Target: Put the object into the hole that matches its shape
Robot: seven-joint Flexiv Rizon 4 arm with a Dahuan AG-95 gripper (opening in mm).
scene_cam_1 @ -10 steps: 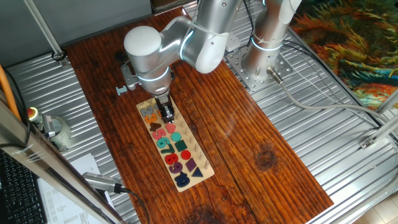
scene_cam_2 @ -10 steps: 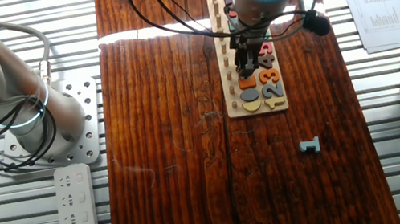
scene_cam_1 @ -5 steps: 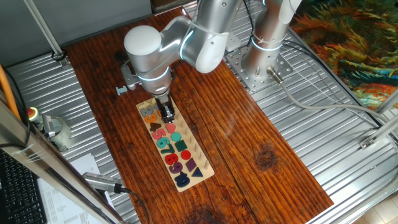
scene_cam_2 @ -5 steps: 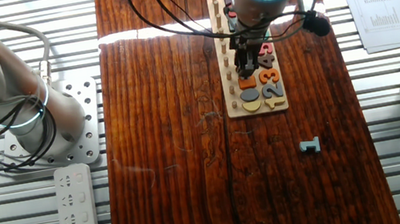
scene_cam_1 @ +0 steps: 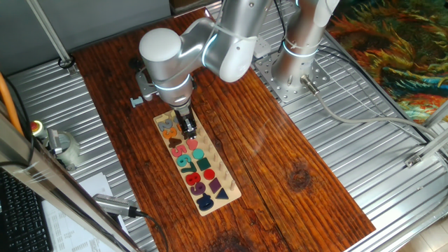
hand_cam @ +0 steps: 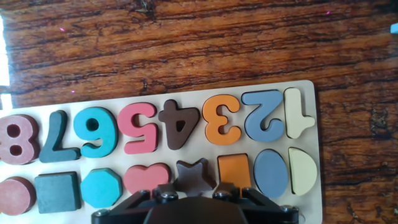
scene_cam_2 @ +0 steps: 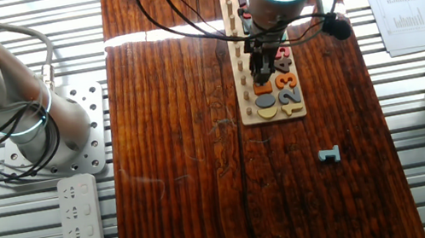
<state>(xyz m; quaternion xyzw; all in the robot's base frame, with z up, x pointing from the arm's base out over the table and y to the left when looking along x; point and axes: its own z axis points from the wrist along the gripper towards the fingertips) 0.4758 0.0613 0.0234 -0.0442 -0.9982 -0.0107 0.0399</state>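
The gripper (hand_cam: 196, 190) is hanging straight down over the far end of the long puzzle board (hand_cam: 310, 174), which is lying on the dark wooden surface (scene_cam_2: 182, 141). In the hand view its fingers (hand_cam: 166, 194) are standing on either side of the star piece (hand_cam: 198, 174), which is looking dark brownish here. The star is sitting in the board's shape row, between the pink heart (hand_cam: 147, 179) on the left and the orange rectangle (hand_cam: 235, 169) on the right, covering its star-shaped hole. Whether the gripper is pinching the star or standing loose around it I cannot tell. A grey-blue piece (scene_cam_2: 329, 154) is lying alone on the surface, well apart from the board.
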